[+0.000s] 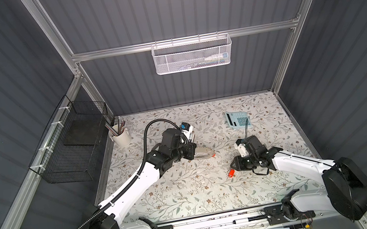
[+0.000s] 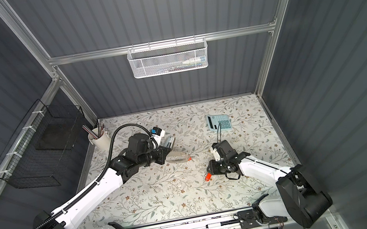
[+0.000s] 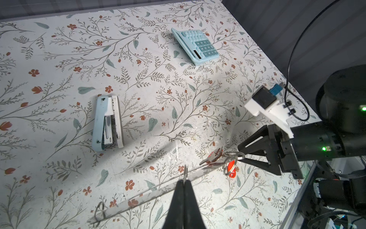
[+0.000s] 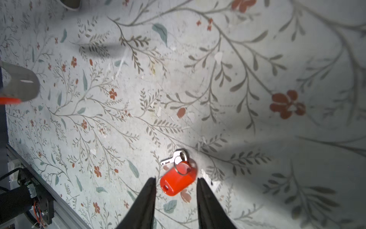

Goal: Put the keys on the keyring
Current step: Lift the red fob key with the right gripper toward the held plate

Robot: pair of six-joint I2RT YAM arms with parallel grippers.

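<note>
At the far left of the tabletop (image 1: 190, 193) stands a cup of pencils (image 1: 120, 138), and nearer the middle lies a pale blue stapler (image 3: 108, 123). My left gripper (image 3: 185, 183) is pressed together, pinching the rim of the gray keyring (image 1: 205, 153), which juts from my fingers toward the middle of the tabletop. One red-orange key (image 1: 214, 155) sits at the keyring's far tip, touching it; whether it is threaded through a hole I cannot tell. Further right, my right gripper (image 4: 175, 179) is spread and points down at the tabletop, with a fingertip on either side of the other key (image 1: 231, 173). That key lies flat on the tabletop, well apart from the keyring, with its metal ring and a small silver blade at the end away from my wrist. I grip nothing there. Beyond my right arm, toward the back wall, lies a pale blue calculator (image 1: 238, 119).
</note>
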